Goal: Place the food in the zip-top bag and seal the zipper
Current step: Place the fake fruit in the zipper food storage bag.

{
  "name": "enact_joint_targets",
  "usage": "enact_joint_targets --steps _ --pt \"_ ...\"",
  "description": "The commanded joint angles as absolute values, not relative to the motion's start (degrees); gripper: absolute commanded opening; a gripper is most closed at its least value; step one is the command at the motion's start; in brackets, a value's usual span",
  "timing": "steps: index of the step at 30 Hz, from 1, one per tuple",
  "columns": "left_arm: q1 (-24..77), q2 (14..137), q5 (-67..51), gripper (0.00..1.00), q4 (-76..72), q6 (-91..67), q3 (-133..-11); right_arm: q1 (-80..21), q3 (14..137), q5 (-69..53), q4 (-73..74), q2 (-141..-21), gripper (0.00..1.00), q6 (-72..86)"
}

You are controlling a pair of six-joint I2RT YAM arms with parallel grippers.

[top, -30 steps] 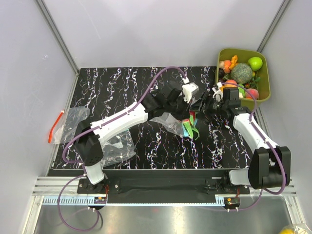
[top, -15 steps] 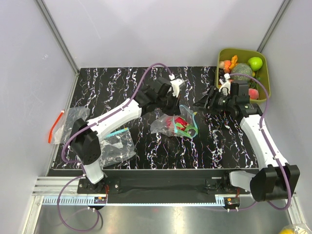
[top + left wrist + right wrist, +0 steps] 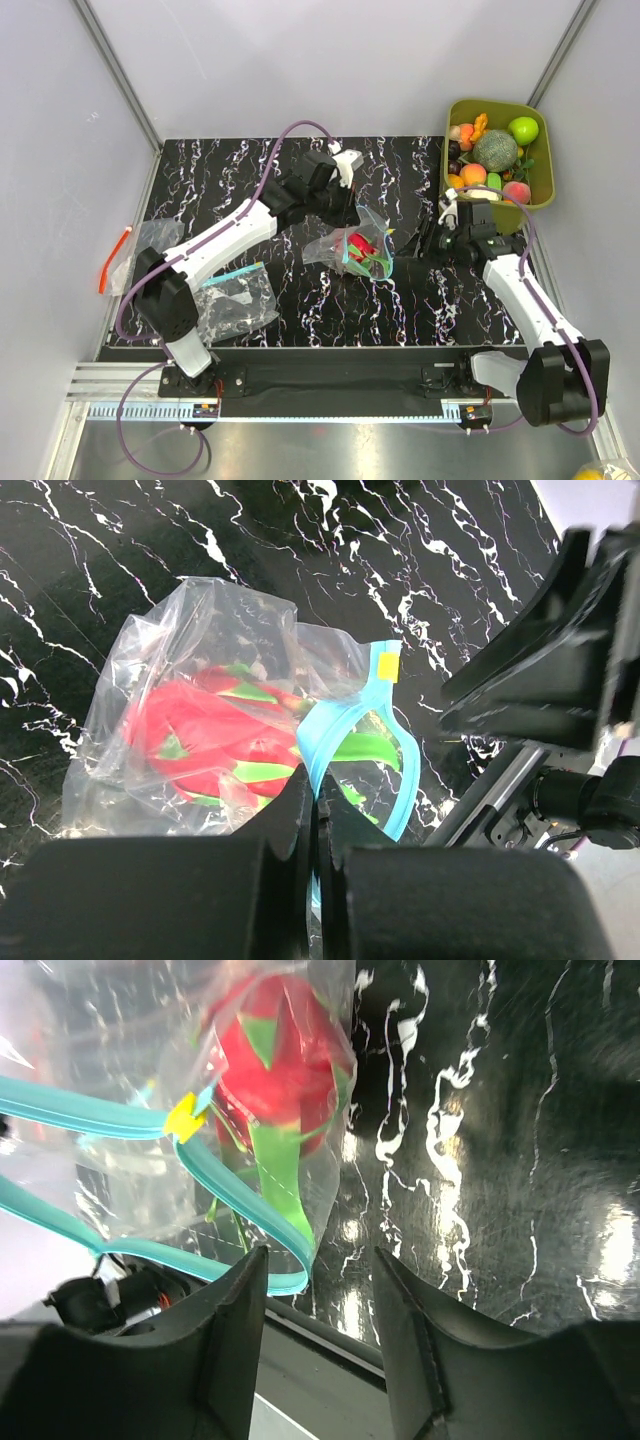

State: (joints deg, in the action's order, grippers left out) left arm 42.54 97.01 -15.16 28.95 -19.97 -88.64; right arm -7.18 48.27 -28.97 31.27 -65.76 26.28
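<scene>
Clear zip-top bag (image 3: pixel 210 630) holding a red toy fruit (image 3: pixel 195 735), on the table (image 3: pixel 230 180) left of the green tub (image 3: pixel 547 165). Left jaws pinched shut on its blue-green strip (image 3: pixel 350 715). Right jaws, half open and empty, between bag and tub; best they grip the strip's free side squarely, then press along.

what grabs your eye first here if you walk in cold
A bright red toy fruit sits inside the clear zip-top bag at mid-table, with the left end effector pinched shut on its blue-green zipper. Next comes the olive-green tub at the far right corner, heaped with colourful toy food. The right end effector is open just right of the bag.
</scene>
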Motion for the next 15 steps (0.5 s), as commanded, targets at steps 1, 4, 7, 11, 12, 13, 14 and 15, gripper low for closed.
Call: enact_joint_targets --steps 1,4,7,11,12,13,14,15 --pt "42.36 94.57 -14.85 0.00 26.19 -20.83 -88.95 -9.40 47.11 -27.95 24.89 -65.04 0.51 25.40" --pt "42.36 94.66 -14.59 0.00 26.19 -21.01 -88.95 -11.07 45.35 -28.04 22.68 -64.51 0.51 26.28" --pt "42.36 94.66 -14.50 0.00 26.19 -21.09 -88.94 -12.21 44.39 -27.25 21.54 -64.25 0.50 26.63" --pt "42.28 94.66 -14.24 0.00 26.28 -21.01 -88.95 -13.27 43.60 -26.37 20.66 -64.77 0.49 26.46" --pt "42.28 94.66 -14.24 0.00 26.37 -21.01 -89.03 -13.36 43.42 -25.32 20.65 -65.12 0.49 26.37" --pt "42.28 94.66 -14.15 0.00 26.37 -21.01 -89.03 -13.53 43.33 -24.88 20.57 -65.56 0.45 26.28" --pt "42.28 94.57 -13.89 0.00 26.45 -21.09 -89.12 -13.62 43.33 -24.79 20.31 -66.61 0.42 26.11" --pt "42.28 94.57 -13.80 0.00 26.54 -21.09 -89.21 -13.80 43.24 -24.70 19.87 -67.14 0.40 26.19"
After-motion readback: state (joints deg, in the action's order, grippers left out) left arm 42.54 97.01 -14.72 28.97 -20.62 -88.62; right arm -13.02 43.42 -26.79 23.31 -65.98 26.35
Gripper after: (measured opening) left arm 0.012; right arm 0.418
